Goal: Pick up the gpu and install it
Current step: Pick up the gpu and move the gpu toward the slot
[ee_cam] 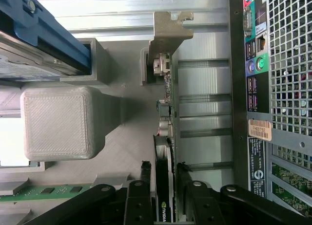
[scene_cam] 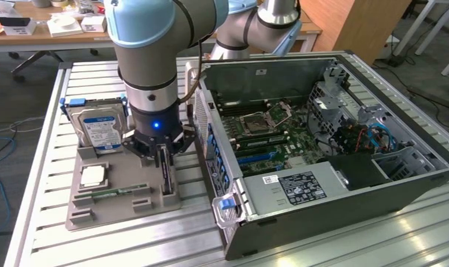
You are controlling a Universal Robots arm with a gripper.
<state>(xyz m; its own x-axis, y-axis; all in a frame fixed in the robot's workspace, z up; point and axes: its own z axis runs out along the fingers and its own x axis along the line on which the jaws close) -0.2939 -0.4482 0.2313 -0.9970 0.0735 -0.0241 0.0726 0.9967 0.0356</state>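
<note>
The gpu (ee_cam: 165,132) stands on its long edge in a slot of the grey holder (scene_cam: 120,208), a thin dark card with its silver bracket (ee_cam: 168,30) at the far end. In the exterior view the gpu (scene_cam: 165,175) is a dark strip right under the arm's wrist. My gripper (ee_cam: 163,170) is lowered over the card's near end, one black finger (ee_cam: 145,172) on each side of it. The jaws stand open, close to the card's faces. The gripper (scene_cam: 162,156) hangs beside the open computer case (scene_cam: 402,183).
The holder also carries a silver hard drive (scene_cam: 98,129) in a blue bracket, a green memory stick (scene_cam: 115,192) and a pale square chip (scene_cam: 93,177). The case's rear panel (ee_cam: 258,88) lies close beside the card. The motherboard (scene_cam: 269,133) lies exposed inside the case.
</note>
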